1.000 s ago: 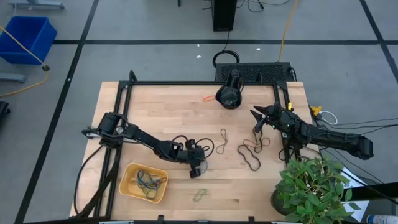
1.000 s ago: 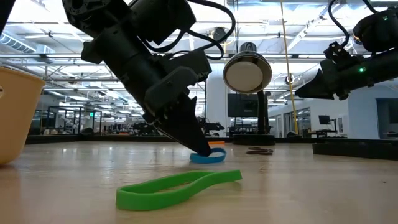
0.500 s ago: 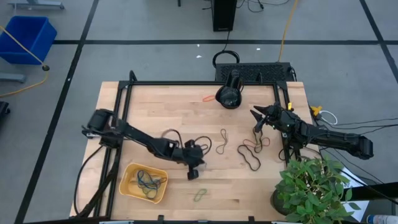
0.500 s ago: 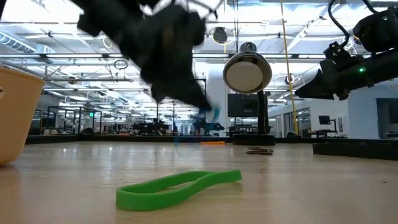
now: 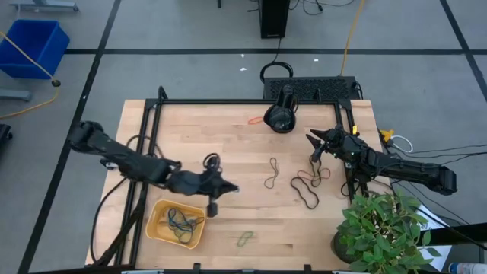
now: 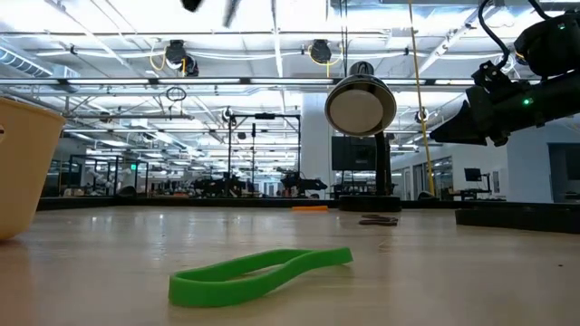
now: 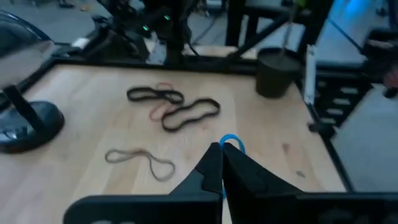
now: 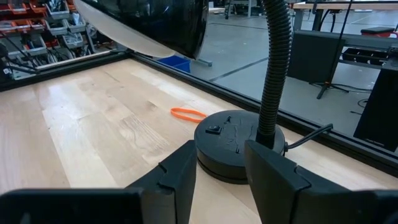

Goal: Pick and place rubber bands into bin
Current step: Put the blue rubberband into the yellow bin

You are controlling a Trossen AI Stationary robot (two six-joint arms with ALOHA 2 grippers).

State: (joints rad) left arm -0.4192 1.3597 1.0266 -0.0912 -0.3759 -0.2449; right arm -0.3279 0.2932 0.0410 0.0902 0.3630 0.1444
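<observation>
Blue rubber band (image 7: 229, 142) sits pinched between the left fingers (image 7: 222, 163) — closed tight, raised above the table, right of the bin (image 5: 155, 226).

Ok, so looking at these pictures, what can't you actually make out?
- Small blue rubber band: left wrist view, mostly hidden behind the left gripper fingers shut on it.
- Shallow orange-yellow plastic bin: low view, cut off by the picture's left edge; its contents are hidden by its wall.
- Bands inside the bin: high view, tangled and too small to count.
- Right gripper: waiting at the table's right; fingertips are in plain view in the right wrist view.
</observation>
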